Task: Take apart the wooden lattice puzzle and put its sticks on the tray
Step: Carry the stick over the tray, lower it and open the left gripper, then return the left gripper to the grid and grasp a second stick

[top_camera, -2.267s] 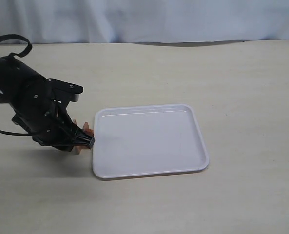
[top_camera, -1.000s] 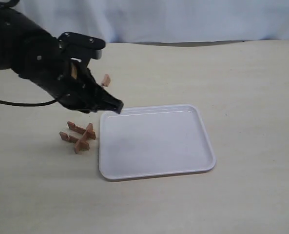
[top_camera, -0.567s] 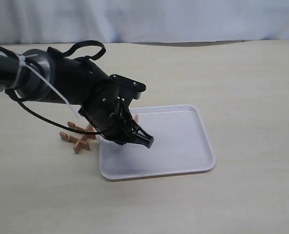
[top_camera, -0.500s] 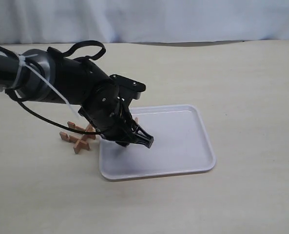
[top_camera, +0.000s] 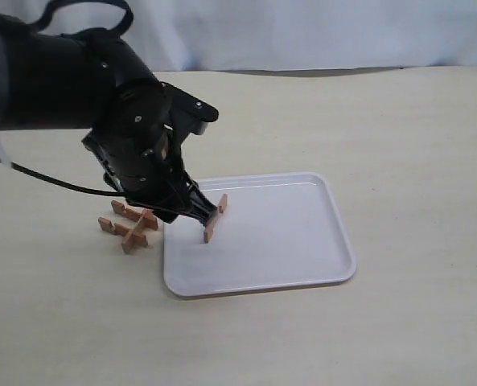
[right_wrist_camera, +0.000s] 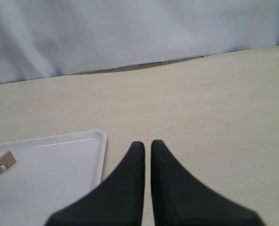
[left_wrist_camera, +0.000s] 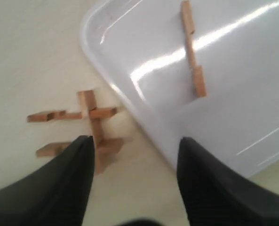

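Observation:
One reddish-brown notched stick (top_camera: pixel 215 218) lies alone on the white tray (top_camera: pixel 286 233), near its left side. In the left wrist view the same stick (left_wrist_camera: pixel 192 47) rests on the tray (left_wrist_camera: pixel 243 94). What is left of the wooden lattice puzzle (top_camera: pixel 129 229), a few sticks still interlocked, sits on the table just left of the tray, and is seen as the puzzle (left_wrist_camera: pixel 90 120) from the wrist. My left gripper (top_camera: pixel 196 211) hangs open and empty above the tray's left rim; the left gripper (left_wrist_camera: pixel 135 143) shows wide-spread fingers. My right gripper (right_wrist_camera: pixel 147 143) is shut on nothing, above bare table beside the tray (right_wrist_camera: pixel 59 160).
The beige table (top_camera: pixel 399 145) stretches around the tray. A pale blue cloth backdrop (top_camera: pixel 302 32) hangs along the far edge. The bulky left arm (top_camera: pixel 77 88) looms over the table's left part.
The left gripper, which hovered low over the tray with the stick, has let it go, opened and drawn back up and to the left. The stick now lies on the tray.

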Robot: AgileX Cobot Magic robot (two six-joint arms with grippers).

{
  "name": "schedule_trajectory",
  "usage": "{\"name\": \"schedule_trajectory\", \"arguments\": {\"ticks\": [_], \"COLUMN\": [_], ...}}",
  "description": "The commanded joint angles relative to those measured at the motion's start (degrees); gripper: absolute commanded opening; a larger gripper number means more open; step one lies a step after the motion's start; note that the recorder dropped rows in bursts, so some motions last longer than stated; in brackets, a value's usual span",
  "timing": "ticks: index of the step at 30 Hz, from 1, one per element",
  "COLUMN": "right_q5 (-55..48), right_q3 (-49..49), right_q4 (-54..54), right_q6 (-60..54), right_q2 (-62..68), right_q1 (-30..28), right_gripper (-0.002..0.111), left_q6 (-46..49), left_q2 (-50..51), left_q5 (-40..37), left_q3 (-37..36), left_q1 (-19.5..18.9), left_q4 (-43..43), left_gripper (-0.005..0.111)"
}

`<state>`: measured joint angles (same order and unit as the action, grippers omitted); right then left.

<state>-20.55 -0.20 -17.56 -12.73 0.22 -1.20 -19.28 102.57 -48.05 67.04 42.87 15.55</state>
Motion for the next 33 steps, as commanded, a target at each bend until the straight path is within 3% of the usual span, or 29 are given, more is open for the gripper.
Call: {"name": "schedule_trajectory", "arguments": {"ticks": [1,7,12,19,33], "right_q5": [0.7,0.7,0.7,0.7,0.7], "right_q3": [0.2,0.2,0.2,0.2,0.2], "right_q4": [0.1,0.1,0.1,0.1,0.1], "right_q6": [0.0,0.0,0.0,0.0,0.0], "right_q2": [0.5,0.5,0.5,0.5,0.5], "right_q1": [-0.2,-0.2,-0.2,-0.2,-0.2], "right_gripper": [0.005,0.005,0.005,0.005,0.005], "left_q6": [-0.1,-1.9,-3.5,-3.5,-3.5], "left_q2": [-4.0,-7.8,-7.6,-5.7,0.3], "left_q5": [-4.8,3.5,13.6,20.2,25.6], "left_q3": [-3.1,-15.0,-20.5,-21.2,-21.1], "left_q1": [-1.2,-5.1,-7.1,-7.1,-7.1], "left_q4": [1.9,1.2,-0.8,-2.8,-1.1], "left_gripper": [0.051,0.051,0.051,0.051,0.051]}}
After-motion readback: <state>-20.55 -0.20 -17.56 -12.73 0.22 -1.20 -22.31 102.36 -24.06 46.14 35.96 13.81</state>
